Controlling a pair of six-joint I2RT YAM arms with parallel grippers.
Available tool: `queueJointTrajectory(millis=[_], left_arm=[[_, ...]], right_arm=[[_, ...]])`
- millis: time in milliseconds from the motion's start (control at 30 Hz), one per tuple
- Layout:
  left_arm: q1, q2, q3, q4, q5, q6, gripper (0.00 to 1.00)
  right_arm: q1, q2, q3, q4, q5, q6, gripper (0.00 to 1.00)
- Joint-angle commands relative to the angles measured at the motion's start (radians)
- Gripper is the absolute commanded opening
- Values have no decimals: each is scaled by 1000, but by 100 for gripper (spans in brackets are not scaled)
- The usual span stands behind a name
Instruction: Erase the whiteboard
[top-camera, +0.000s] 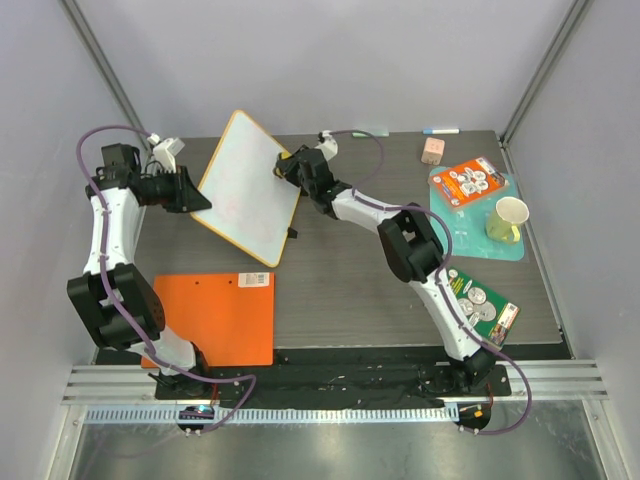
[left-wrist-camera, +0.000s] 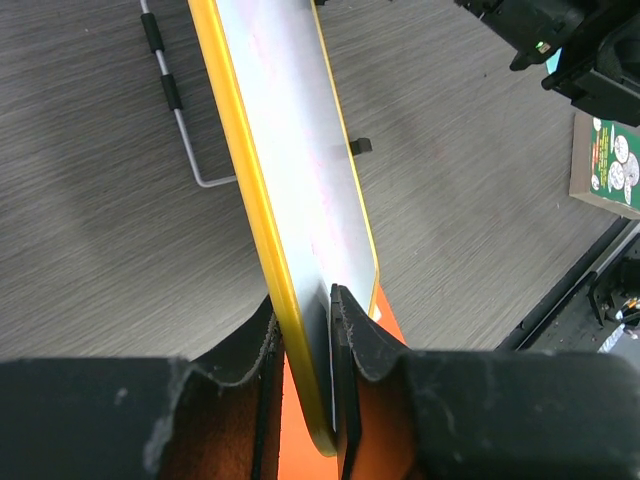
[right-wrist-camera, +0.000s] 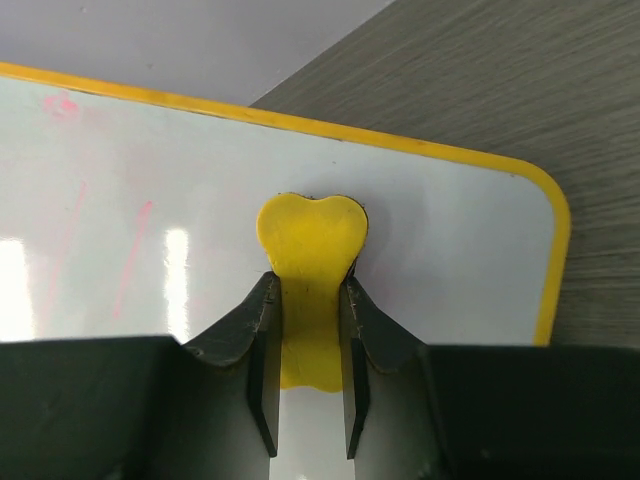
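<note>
Matte dark-grey tabletop (top-camera: 350, 280) with fine wood grain, closed in by plain pale walls.

Nearest, below the whiteboard's lower corner: flat orange clipboard (top-camera: 225, 315), smooth, rectangular, white label at its far edge.

Mid-table: whiteboard (top-camera: 248, 188), turned cornerwise like a diamond and raised at a tilt off the wood. Glossy white face, rounded corners, thin yellow-orange rim; faint pink strokes (right-wrist-camera: 130, 260) smeared across the sheen; small black clip (left-wrist-camera: 360, 145) on one long edge.

Left gripper (left-wrist-camera: 305, 330), at the whiteboard's left edge: black moulded fingers clenched across the rim, one on each face.

Right gripper (right-wrist-camera: 308, 330), at the whiteboard's far right corner: grasping a yellow heart-shaped pad (right-wrist-camera: 310, 235), smooth and soft-looking, lobes forward, laid against the white face just inside the rim.

Seen past the whiteboard's back in the left wrist view: bent grey wire rod (left-wrist-camera: 175, 110) with black sleeves, flat on the wood.

Well right of the whiteboard: green card packet (top-camera: 482, 305) of round metal discs; further back, teal mat (top-camera: 452, 228) bearing an orange packet (top-camera: 472, 180) and a pale yellow cup (top-camera: 508, 218), upright.

Farthest, right of the whiteboard's top corner: small pink block (top-camera: 432, 150), and a thin marker (top-camera: 440, 130) at the back edge.
</note>
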Motion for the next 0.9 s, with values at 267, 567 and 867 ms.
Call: queueJointTrajectory(millis=[267, 567, 867], left_arm=[[-42, -76, 22, 25, 153, 88, 0], [-42, -77, 11, 50, 177, 56, 0], [-42, -97, -4, 50, 160, 62, 0]], right_arm=[[55, -39, -191, -69, -147, -61, 1], [196, -191, -449, -21, -151, -86, 1], [322, -301, -592, -33, -125, -100, 1]])
